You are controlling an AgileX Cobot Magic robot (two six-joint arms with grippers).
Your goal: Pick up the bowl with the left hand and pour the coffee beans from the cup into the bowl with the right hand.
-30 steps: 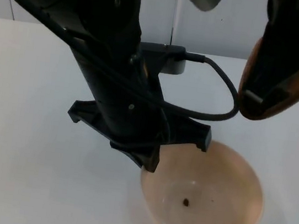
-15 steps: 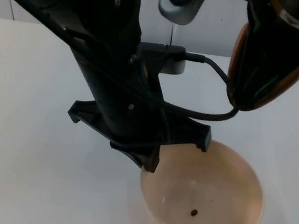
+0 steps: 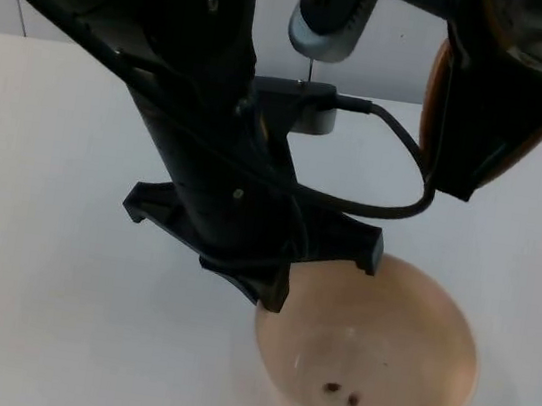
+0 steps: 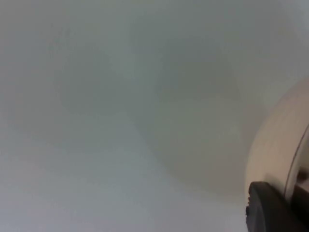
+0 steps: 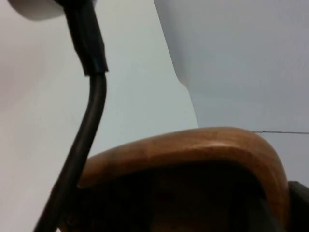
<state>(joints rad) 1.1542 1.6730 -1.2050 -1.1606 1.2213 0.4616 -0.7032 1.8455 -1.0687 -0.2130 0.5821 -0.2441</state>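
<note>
1. The beige bowl point(image 3: 370, 363) sits low and near the front of the white counter point(image 3: 35, 230), with three dark coffee beans point(image 3: 352, 400) lying loose in its bottom. It looks like a thin, light, stiff shell with a smooth glaze, so probably slippery; the rim is the natural place to pinch it.
2. The left tool point(image 3: 273, 299) is at the bowl's rim on the side nearest the left arm. In the left wrist view a black fingertip point(image 4: 270, 208) stands against the pale bowl wall, which suggests a rim grip, but the arm hides the contact from above — the fingers are shut, with at most something thin like the rim between them.
3. The brown wooden cup point(image 3: 487, 102) is up in the air, above and behind the bowl, tipped steeply, with the right tool point(image 3: 498, 94) pinching its wall at the rim. Wood of that thickness should be light and rigid, with a polished surface that could turn in the grip while tilted.
4. Hard to make out: the cup's mouth faces away, so how many beans remain inside is unknown. Whether the bowl is lifted or resting on the counter cannot be told — its base is hidden beneath it.
</note>
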